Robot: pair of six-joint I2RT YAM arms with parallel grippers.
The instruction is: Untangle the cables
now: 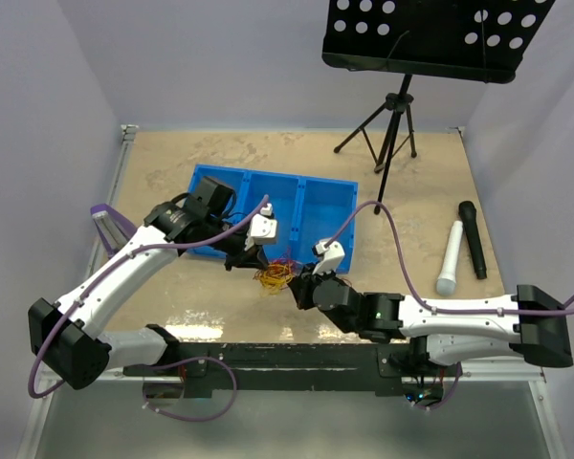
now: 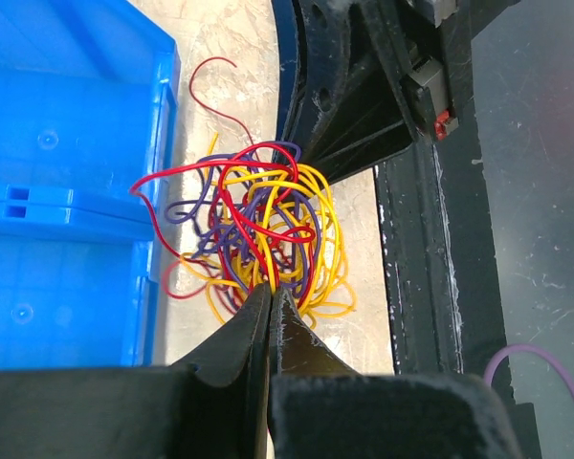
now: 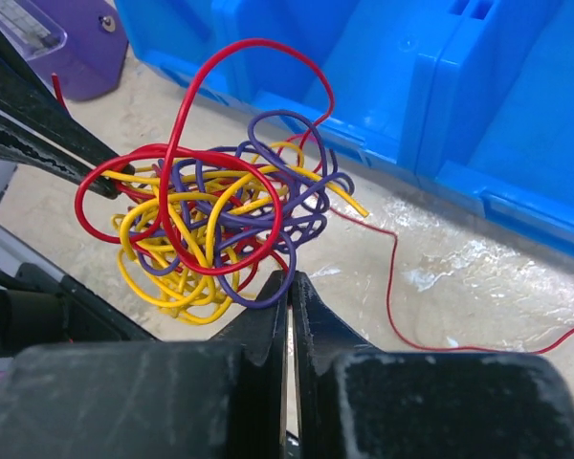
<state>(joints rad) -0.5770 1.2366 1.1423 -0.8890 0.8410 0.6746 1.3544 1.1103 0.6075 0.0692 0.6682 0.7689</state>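
Observation:
The cables (image 1: 275,275) form a loose ball of red, yellow and purple wire held above the table, just in front of the blue bin (image 1: 297,179). My left gripper (image 1: 252,262) comes in from the left. Its jaws (image 2: 271,289) are shut on yellow and red strands at the near edge of the ball (image 2: 258,225). My right gripper (image 1: 295,280) comes in from the right. In the right wrist view the ball (image 3: 210,220) hangs clear of the tabletop, and the right gripper (image 3: 290,279) is closed on a purple loop. One thin red strand (image 3: 390,287) trails away over the table.
The blue bin (image 2: 67,143) has three compartments and lies right behind the tangle. A white microphone (image 1: 450,256) and a black one (image 1: 474,239) lie at the right. A music-stand tripod (image 1: 392,124) stands at the back. A purple block (image 1: 110,225) sits at the left edge.

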